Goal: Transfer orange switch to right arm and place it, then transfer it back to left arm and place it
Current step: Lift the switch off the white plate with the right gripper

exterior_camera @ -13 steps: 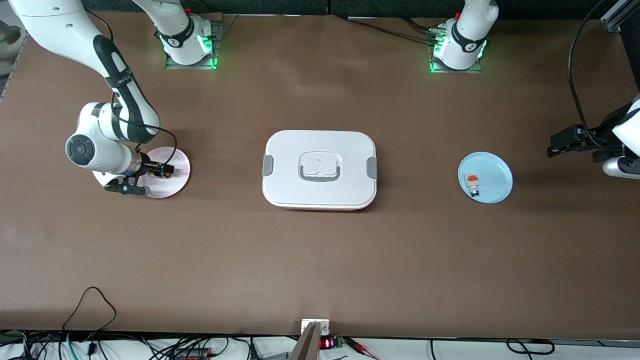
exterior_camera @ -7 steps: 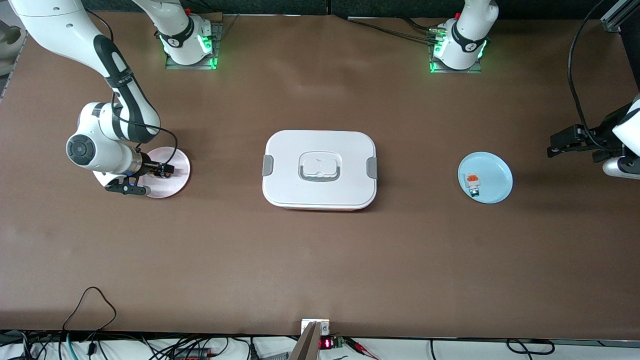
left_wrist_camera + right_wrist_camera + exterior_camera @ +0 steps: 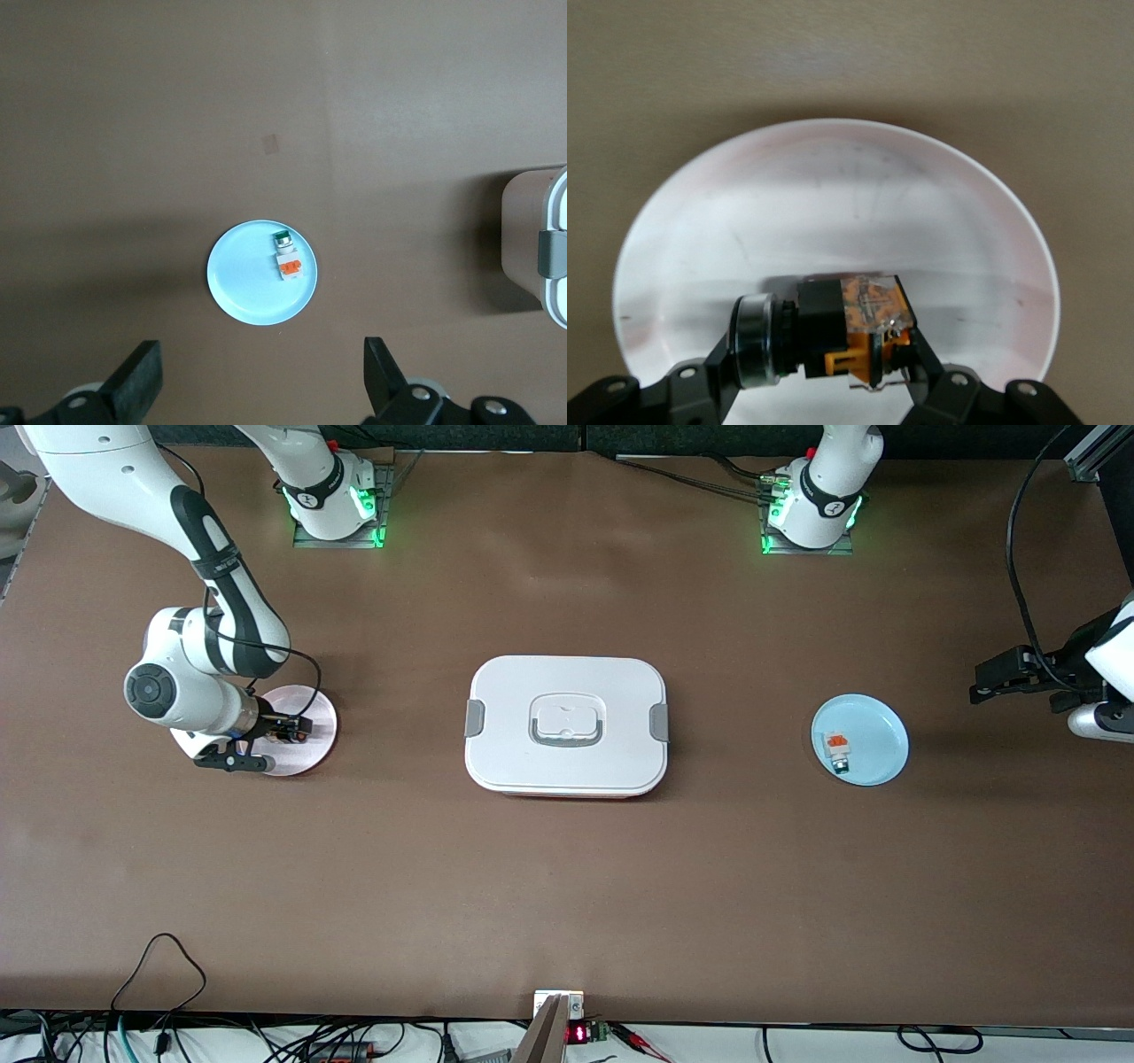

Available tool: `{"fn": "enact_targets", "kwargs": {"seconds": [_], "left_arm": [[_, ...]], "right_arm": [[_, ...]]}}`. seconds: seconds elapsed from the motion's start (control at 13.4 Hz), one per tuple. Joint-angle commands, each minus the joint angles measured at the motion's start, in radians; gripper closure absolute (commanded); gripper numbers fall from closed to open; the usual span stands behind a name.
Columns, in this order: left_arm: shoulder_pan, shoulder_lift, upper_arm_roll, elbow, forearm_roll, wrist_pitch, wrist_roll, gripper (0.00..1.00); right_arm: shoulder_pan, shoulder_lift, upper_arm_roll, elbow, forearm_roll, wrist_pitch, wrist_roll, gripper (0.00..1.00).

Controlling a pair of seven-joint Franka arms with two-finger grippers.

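Observation:
The orange switch (image 3: 833, 323), a small black cylinder with a metallic ring and orange end, lies sideways just above the pink plate (image 3: 833, 204). My right gripper (image 3: 819, 356) is shut on it, one finger on each end. In the front view this right gripper (image 3: 288, 731) is over the pink plate (image 3: 319, 740) toward the right arm's end of the table. The white box (image 3: 567, 726) with grey latches sits mid-table. My left gripper (image 3: 979, 686) waits open and empty at the left arm's end, its fingers (image 3: 133, 390) wide apart.
A blue plate (image 3: 877, 744) toward the left arm's end holds a small white-grey block with an orange top (image 3: 837, 748); the left wrist view shows this plate (image 3: 244, 274) and a corner of the box (image 3: 554, 190). Cables run along the table's near edge.
The right gripper's jaws have closed onto the switch, and the right arm's wrist has shifted slightly over the pink plate. The left arm has not moved.

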Motion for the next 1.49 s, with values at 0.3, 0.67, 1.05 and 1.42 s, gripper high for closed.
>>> {"fn": "enact_targets", "kwargs": {"seconds": [0.3, 0.67, 1.05, 1.42], "left_arm": [[0.005, 0.006, 0.0, 0.023, -0.004, -0.011, 0.023, 0.0], [0.004, 0.005, 0.0, 0.01, -0.013, -0.024, 0.012, 0.0], [0.002, 0.005, -0.002, 0.01, -0.015, -0.06, 0.021, 0.0], [0.002, 0.013, -0.002, 0.007, -0.004, -0.059, 0.023, 0.0]], "right_arm": [[-0.007, -0.087, 0.041, 0.023, 0.003, -0.004, -0.034, 0.62], [-0.002, -0.125, 0.048, 0.195, 0.002, -0.198, -0.108, 0.64], [0.0, -0.201, 0.074, 0.358, 0.011, -0.396, -0.245, 0.64], [0.029, -0.219, 0.097, 0.457, 0.13, -0.397, -0.465, 0.64]]}}
